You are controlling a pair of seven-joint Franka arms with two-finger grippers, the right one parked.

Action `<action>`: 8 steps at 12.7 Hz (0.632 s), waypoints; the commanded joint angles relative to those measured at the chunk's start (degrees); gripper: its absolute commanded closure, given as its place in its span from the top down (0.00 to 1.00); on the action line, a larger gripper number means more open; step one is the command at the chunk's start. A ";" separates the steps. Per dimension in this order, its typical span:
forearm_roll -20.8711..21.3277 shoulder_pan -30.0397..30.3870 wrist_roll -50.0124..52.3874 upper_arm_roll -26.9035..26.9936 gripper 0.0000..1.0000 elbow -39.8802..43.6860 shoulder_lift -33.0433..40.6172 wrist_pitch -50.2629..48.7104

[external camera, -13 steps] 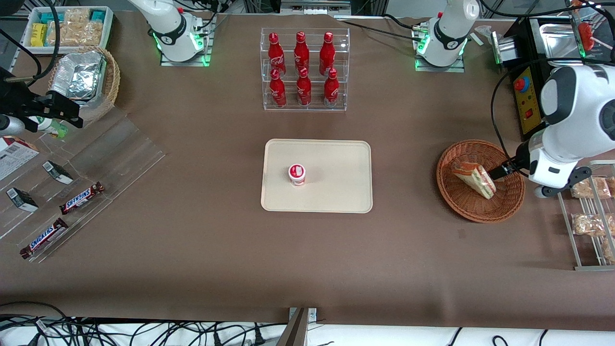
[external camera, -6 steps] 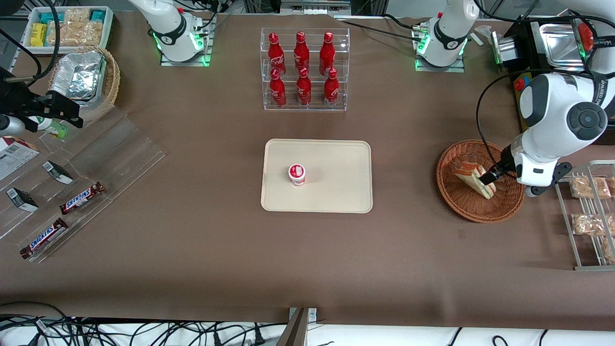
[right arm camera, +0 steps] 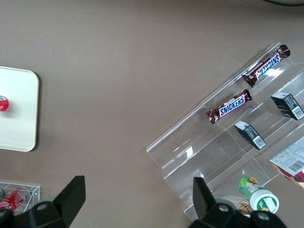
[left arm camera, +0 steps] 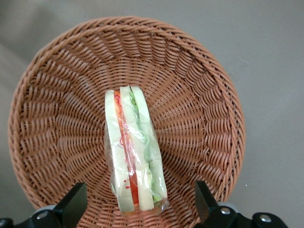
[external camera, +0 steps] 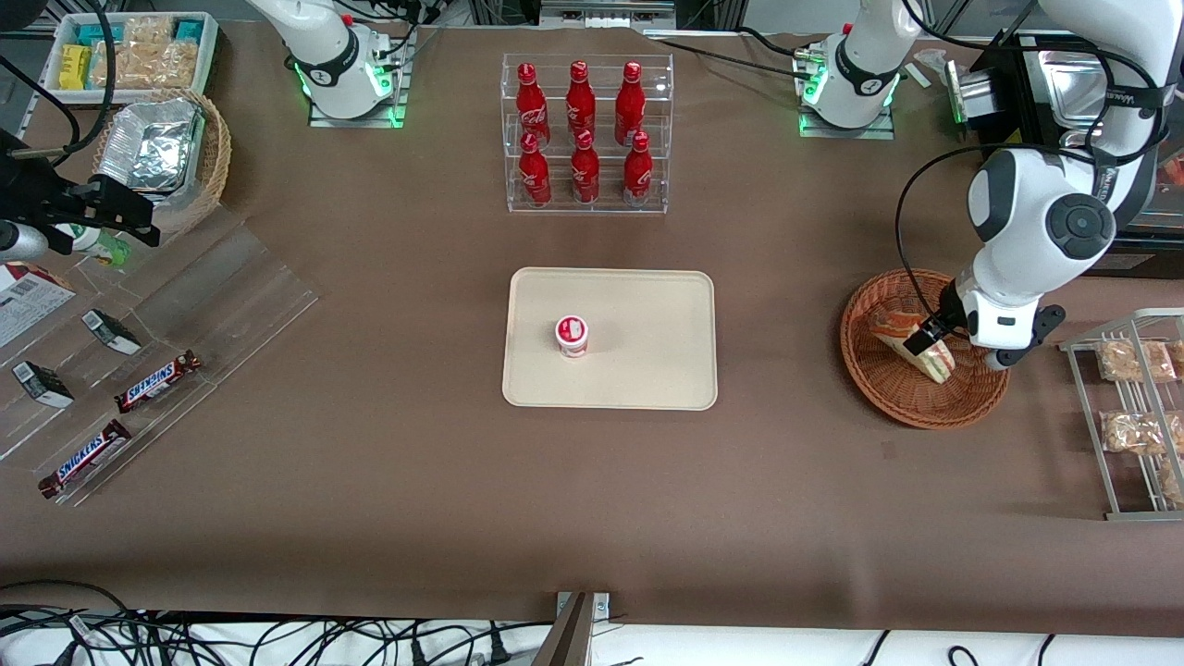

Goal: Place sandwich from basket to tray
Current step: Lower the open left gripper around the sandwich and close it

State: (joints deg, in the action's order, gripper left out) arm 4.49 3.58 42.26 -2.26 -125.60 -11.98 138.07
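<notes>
1. One brown desk [external camera: 388, 481] is seen, carrying everything listed below.
2. One cream tray [external camera: 647, 370] is laid flat near the middle of the desk, well apart from the tool, toward the parked arm's end from it.
3. One reddish-brown woven basket [external camera: 888, 393] is placed directly under the tool; in the left wrist view its rim [left arm camera: 228, 104] is cut off at the bottom edge.
4. One clear rack [external camera: 586, 205] with six red bottles [external camera: 580, 97], three per tier, is stood farther from the front camera than the tray, well apart from the tool.
5. One tool [external camera: 928, 338] is held low over the basket, just above the sandwich; its two fingers [left arm camera: 71, 206] are spread wide, one on each side of the sandwich's end, and nothing is gripped.
6. One wrapped sandwich [external camera: 902, 335] is lain inside the basket, between the spread fingers; white bread with red and green layers [left arm camera: 135, 152] is shown.
7. Two Snickers bars [external camera: 157, 381] are laid at the parked arm's end, well apart from the tool.
8. One small white-and-red cup [external camera: 572, 335] is stood on the tray, well apart from the tool.
</notes>
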 commanded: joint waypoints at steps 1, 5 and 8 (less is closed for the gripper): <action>1.31 0.02 2.21 0.15 1.00 -1.05 -1.02 3.34; 5.77 -0.07 6.16 -0.02 1.00 -1.05 -3.22 4.58; 9.92 -0.15 9.85 -0.11 1.00 -0.96 -5.24 6.42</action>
State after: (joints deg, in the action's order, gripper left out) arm 11.71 3.60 49.45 -2.29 -126.59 -16.07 143.22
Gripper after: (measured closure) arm 0.000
